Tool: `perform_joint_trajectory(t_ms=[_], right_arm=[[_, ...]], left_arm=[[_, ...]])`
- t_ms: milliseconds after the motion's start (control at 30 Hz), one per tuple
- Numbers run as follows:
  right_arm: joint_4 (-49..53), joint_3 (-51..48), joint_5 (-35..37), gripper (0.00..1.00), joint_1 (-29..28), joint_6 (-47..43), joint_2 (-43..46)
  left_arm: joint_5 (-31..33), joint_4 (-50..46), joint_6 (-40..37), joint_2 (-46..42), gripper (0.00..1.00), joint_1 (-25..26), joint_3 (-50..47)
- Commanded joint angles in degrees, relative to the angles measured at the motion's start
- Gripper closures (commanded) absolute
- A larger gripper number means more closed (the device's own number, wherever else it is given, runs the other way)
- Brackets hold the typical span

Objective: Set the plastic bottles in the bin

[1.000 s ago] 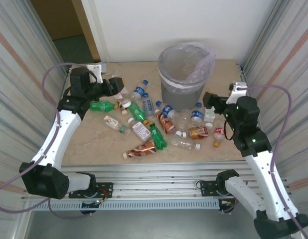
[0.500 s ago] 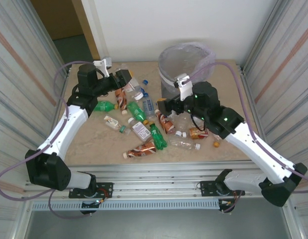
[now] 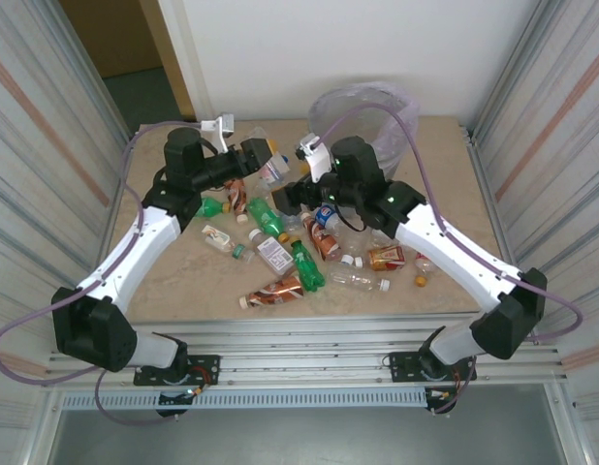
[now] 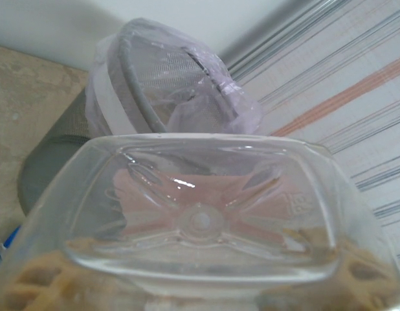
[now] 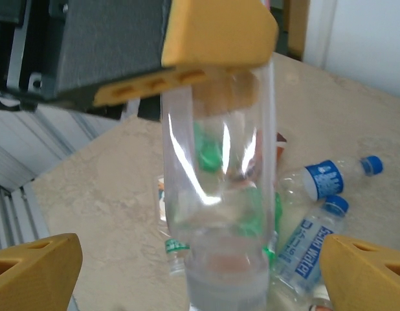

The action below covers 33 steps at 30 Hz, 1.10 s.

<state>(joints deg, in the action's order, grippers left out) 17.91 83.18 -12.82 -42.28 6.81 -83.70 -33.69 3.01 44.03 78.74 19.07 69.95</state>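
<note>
Our right tool (image 5: 200, 259) has swung left of the bin (image 4: 142, 91), wide around the clear bottle (image 5: 216, 194) our left tool (image 3: 259, 158) grips.

Plastic bottles (image 3: 305, 264): roughly sixteen. Bin (image 3: 401, 108): one.

Both arms reach inward over the table, the left gripper (image 3: 264, 158) clamped on a clear bottle (image 5: 216, 194), the right gripper (image 3: 284, 199) facing it close by, fingers (image 5: 32, 269) spread wide.
</note>
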Motion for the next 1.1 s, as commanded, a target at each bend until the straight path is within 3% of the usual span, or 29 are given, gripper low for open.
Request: perform_joint_trajectory(t_ms=[0, 300, 400, 533, 600, 700, 767, 833, 1067], right_arm=[[-1.86, 3.02, -4.68, 0.11, 1.21, -0.57, -2.39], [-5.64, 3.45, -7.59, 0.22, 1.77, 0.40, -5.76], [-6.63, 3.48, -7.67, 0.30, 1.88, 0.48, -6.52], [-7.69, 3.55, -7.60, 0.47, 1.96, 0.84, -6.91], [-7.88, 3.47, -7.41, 0.57, 1.96, 0.86, -6.83], [-7.65, 3.30, -6.80, 0.68, 2.17, 0.84, -6.41], [-7.54, 2.98, -5.97, 0.77, 2.30, 0.84, -5.74], [-7.50, 2.58, -5.19, 0.78, 2.70, 1.06, -5.06], [-5.36, 3.18, -1.81, 0.81, 5.30, 1.98, -2.24]], left_arm=[[-1.95, 2.46, 1.79, -2.19, 0.78, 0.74, -0.69], [-2.59, 3.89, 3.08, -2.85, 0.77, 2.13, -0.90], [-2.86, 4.03, 3.19, -2.79, 0.76, 2.37, -0.82], [-3.20, 4.29, 3.25, -2.94, 0.70, 2.55, -0.98], [-3.38, 4.56, 3.47, -2.97, 0.63, 2.55, -0.98], [-3.02, 4.66, 2.95, -3.27, 0.44, 2.55, -0.69], [-2.40, 3.83, 2.00, -3.69, 0.22, 2.55, 0.16], [-1.62, 2.17, 0.45, -4.27, 0.03, 2.47, 1.56], [3.45, -2.03, -4.25, -9.81, 0.01, 1.13, 3.63]])
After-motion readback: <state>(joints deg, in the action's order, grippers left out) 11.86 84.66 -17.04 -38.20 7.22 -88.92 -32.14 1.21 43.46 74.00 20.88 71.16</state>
